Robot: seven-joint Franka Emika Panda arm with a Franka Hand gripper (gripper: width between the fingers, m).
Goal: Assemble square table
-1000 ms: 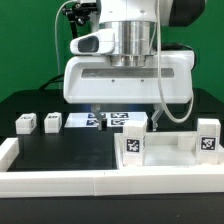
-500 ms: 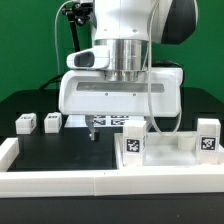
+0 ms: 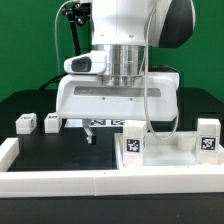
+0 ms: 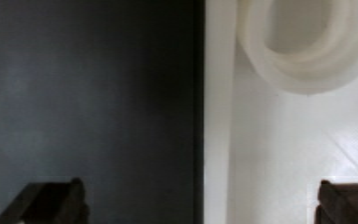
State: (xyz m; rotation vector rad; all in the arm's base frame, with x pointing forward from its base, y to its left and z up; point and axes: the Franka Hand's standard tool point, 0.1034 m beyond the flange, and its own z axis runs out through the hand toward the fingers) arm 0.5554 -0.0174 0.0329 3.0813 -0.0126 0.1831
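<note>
The square tabletop (image 3: 165, 152), a white tray-like part with black-and-white tags at its near corners, lies at the exterior view's right. Two small white tagged legs (image 3: 25, 123) (image 3: 52, 122) lie at the left. My gripper (image 3: 110, 133) hangs open and empty over the tabletop's left edge, one finger (image 3: 90, 136) low above the black table and the other hidden near the tabletop's corner. In the wrist view the gripper (image 4: 197, 205) straddles that edge: dark table on one side, the white tabletop (image 4: 282, 150) with a round recess (image 4: 309, 45) on the other.
The marker board (image 3: 104, 123) lies flat behind the gripper. Long white bars (image 3: 60, 180) run along the table's front and left edge (image 3: 8, 150). The arm's wide white hand body (image 3: 115, 95) blocks the view of the back of the table.
The gripper has moved toward the exterior view's left and come lower, from above the marker board toward the tabletop's left edge. The parts have not moved.
</note>
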